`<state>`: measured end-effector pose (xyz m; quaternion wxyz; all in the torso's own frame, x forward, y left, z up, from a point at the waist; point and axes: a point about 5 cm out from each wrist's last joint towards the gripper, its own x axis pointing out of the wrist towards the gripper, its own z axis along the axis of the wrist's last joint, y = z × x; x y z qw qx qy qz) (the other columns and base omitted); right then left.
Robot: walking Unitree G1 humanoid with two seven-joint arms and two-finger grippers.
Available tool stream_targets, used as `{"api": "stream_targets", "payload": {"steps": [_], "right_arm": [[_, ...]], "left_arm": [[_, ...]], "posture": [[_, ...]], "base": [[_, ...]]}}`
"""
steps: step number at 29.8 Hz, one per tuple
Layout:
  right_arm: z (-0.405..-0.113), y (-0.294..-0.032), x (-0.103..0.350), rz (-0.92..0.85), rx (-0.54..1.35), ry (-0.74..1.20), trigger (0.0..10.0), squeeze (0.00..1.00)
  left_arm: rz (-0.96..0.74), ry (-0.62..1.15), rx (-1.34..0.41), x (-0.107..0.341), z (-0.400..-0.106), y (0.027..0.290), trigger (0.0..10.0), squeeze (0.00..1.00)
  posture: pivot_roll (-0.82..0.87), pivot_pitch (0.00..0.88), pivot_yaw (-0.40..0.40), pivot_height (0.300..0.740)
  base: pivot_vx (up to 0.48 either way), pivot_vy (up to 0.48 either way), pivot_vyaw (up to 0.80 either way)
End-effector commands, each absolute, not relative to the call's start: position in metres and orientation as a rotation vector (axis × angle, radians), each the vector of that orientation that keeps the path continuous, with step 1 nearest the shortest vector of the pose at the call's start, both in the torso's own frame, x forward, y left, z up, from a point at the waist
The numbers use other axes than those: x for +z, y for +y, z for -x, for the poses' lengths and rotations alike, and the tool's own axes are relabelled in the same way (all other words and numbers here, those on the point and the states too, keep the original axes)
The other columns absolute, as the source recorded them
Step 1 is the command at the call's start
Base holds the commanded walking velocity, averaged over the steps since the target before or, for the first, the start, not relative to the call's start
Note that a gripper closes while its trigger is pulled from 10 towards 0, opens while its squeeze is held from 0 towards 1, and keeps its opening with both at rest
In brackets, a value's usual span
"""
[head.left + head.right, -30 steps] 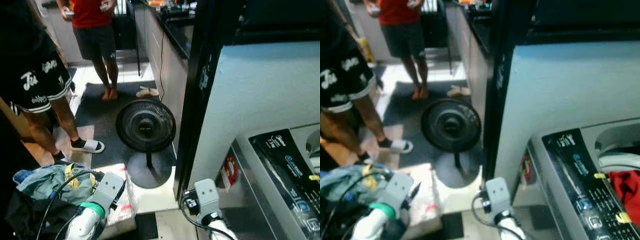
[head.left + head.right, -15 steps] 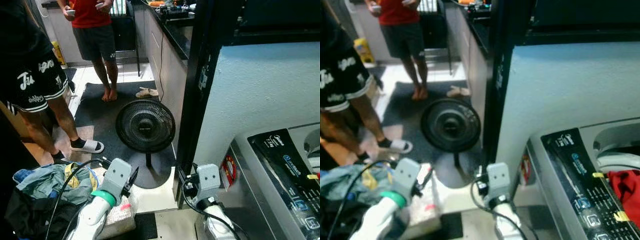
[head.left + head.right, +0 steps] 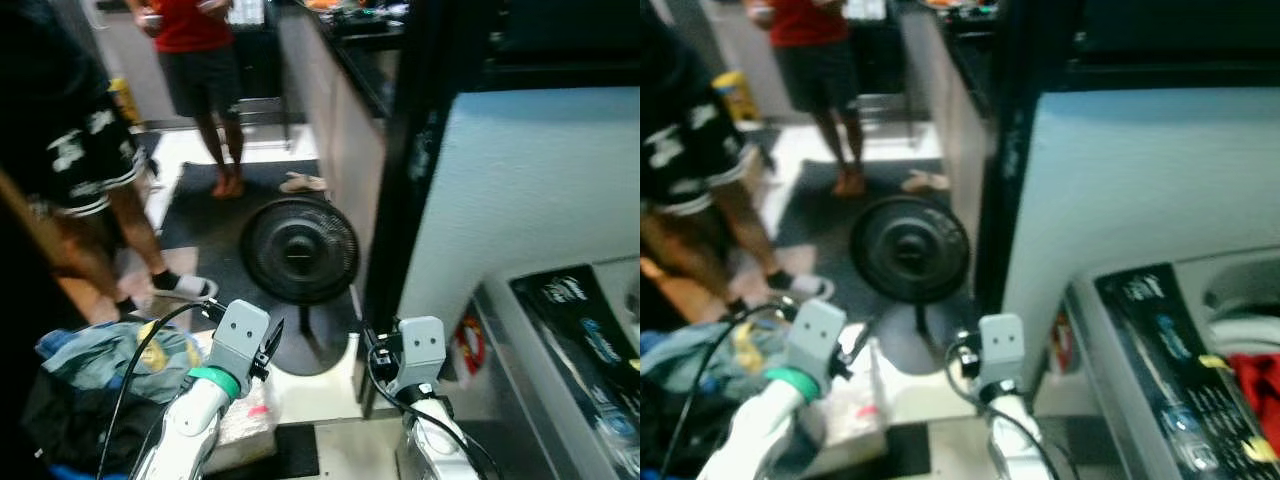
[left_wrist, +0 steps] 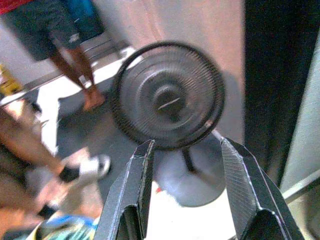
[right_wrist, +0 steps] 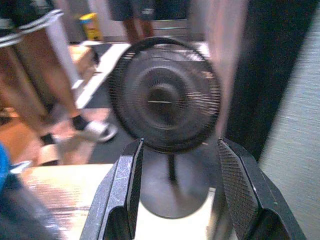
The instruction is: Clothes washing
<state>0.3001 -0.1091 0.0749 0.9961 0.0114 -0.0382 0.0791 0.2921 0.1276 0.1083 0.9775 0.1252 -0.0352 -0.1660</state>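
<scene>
Black-fingered, the left gripper [image 4: 185,200] and right gripper [image 5: 175,200] hang spread and empty before a floor fan [image 3: 299,250]. Clothes [image 3: 100,365] lie heaped at the robot's left; the washing machine [image 3: 575,350] stands right. Two bystanders [image 3: 205,60] crowd the aisle, so a turning arm may strike the fan.

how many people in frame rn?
2. One in a red shirt stands at the far end of the dark floor mat. One in black printed shorts stands nearer, on the robot's left, by the floor fan. Others may be hidden beyond the frame.
</scene>
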Motion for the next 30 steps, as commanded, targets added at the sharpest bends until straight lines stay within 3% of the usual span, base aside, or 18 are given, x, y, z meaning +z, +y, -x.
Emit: {"api": "stream_targets", "payload": {"steps": [1, 30], "right_arm": [[-0.299, -0.107, 0.072, -0.025, 0.158, -0.056, 10.0, 0.00], [-0.297, -0.093, 0.069, -0.020, 0.222, -0.024, 10.0, 0.00]], "left_arm": [[-0.254, -0.043, -0.330, 0.104, -0.291, 0.130, 10.0, 0.00], [-0.270, 0.003, -0.295, 0.098, -0.286, 0.135, 10.0, 0.00]], "posture": [[0.01, 0.048, 0.068, 0.740], [0.03, 0.044, 0.036, 0.740]], "base": [[0.000, 0.000, 0.79], [0.000, 0.000, 0.79]]}}
